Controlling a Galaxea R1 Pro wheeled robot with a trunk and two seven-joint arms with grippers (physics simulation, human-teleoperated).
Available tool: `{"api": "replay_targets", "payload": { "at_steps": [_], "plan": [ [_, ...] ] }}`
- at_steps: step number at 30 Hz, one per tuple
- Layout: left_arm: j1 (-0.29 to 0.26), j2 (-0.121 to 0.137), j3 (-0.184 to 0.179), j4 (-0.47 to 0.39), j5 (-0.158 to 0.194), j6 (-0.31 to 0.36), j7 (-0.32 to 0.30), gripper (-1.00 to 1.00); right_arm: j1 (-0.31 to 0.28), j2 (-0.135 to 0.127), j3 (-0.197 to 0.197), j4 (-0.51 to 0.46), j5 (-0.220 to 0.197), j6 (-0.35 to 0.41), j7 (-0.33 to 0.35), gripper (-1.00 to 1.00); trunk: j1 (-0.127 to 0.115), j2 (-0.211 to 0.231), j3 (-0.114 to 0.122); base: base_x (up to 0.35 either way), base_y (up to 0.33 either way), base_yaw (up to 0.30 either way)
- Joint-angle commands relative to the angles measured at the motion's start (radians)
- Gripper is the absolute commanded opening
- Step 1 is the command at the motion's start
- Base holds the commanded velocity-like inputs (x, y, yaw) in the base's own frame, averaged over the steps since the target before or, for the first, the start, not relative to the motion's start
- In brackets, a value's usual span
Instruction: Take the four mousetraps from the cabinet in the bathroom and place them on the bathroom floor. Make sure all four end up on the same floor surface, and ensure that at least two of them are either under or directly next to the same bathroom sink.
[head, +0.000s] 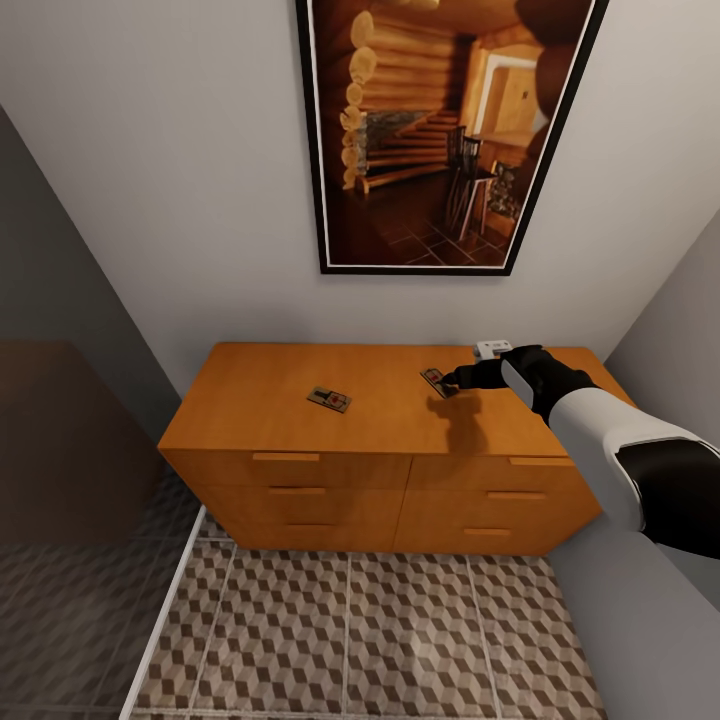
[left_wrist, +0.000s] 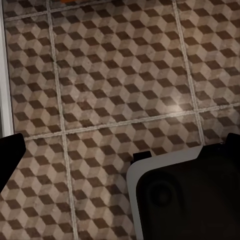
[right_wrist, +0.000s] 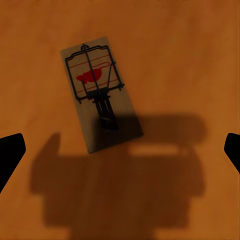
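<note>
Two mousetraps lie on top of the orange-brown cabinet (head: 250, 400): one near the middle (head: 329, 399), one further right (head: 437, 381). My right gripper (head: 452, 380) hovers just above the right mousetrap (right_wrist: 100, 92), which lies flat with its wire parts and red print facing up. The gripper (right_wrist: 120, 152) is open, its dark fingertips (right_wrist: 10, 155) spread wide to either side of the trap and touching nothing. My left gripper (left_wrist: 120, 147) is open over the cube-patterned bathroom floor (left_wrist: 110, 75), holding nothing.
A small white piece above the cabinet top is part of my right hand. A framed picture (head: 440, 130) hangs on the wall above. A dark glass partition (head: 60, 480) stands at the left, a grey wall (head: 680, 330) at the right. Tiled floor (head: 380, 640) lies before the drawers.
</note>
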Motion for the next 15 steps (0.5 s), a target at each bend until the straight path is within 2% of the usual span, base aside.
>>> {"api": "replay_targets", "payload": {
  "at_steps": [1, 10, 15],
  "plan": [
    [-0.002, 0.000, -0.004, 0.004, -0.001, -0.006, 0.001, 1.00, -0.001, -0.001, 0.008, -0.001, -0.010, 0.005, 0.000, 1.00, 0.001, -0.002, -0.002, 0.000, 0.000, 0.000],
    [-0.002, 0.000, -0.004, 0.004, -0.001, -0.006, 0.001, 1.00, -0.001, -0.002, 0.008, -0.001, -0.008, 0.004, -0.007, 1.00, 0.001, -0.002, -0.002, 0.000, 0.000, 0.000],
    [-0.002, -0.001, -0.004, 0.004, -0.001, -0.006, 0.001, 1.00, -0.001, -0.014, 0.008, -0.001, 0.007, 0.004, -0.030, 1.00, 0.001, -0.002, -0.002, 0.000, 0.000, 0.000]
  ]
}}
